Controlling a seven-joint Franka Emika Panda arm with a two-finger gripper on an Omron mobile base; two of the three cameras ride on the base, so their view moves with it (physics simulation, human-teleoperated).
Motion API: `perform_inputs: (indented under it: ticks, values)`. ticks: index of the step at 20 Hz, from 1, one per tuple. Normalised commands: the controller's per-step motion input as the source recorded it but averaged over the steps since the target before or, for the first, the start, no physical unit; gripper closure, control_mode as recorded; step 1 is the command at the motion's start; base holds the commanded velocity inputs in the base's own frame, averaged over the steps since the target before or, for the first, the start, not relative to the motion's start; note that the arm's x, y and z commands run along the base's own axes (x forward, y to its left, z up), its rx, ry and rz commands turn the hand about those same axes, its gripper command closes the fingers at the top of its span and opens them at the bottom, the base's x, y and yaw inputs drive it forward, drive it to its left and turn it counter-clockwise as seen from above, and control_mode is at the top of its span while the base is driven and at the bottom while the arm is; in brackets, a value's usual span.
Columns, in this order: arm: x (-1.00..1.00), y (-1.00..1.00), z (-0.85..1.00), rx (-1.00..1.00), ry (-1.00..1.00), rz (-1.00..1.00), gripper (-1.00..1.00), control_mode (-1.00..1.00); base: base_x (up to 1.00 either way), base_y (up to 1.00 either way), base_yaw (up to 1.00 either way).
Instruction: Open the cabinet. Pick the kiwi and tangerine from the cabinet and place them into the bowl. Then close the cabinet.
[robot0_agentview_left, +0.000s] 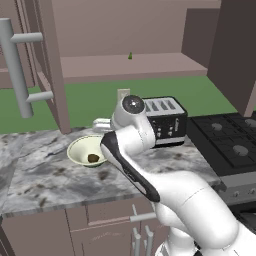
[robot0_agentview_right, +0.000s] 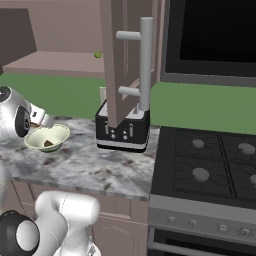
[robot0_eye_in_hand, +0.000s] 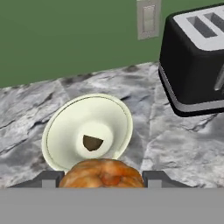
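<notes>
Overhead, cabinet (robot0_agentview_left: 50, 65) open; grey marble counter (robot0_agentview_left: 45, 175), green wall (robot0_eye_in_hand: 65, 35).

Green wall (robot0_agentview_left: 100, 100), marble counter (robot0_agentview_left: 45, 175), stove (robot0_agentview_right: 210, 170)

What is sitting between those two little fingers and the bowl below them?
In the hand view, the tangerine sits clamped between the fingers, right above the bowl, whose bottom already holds the kiwi. Nothing else lies between.
</notes>
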Motion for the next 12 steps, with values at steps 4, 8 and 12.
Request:
perform_inputs:
  ticks: [4,8,12]
  values:
    - [0.55,0.08,-0.54,0.09,0.0,0.0,1.0,-1.0,0.0,0.0,0.0]
    - [0.59,0.1,-0.5,0.11,0.0,0.0,1.0,-1.0,0.0,0.0,0.0]
    - [0.48,0.22,-0.46,0.05,0.02,0.0,1.0,-1.0,0.0,0.0,0.0]
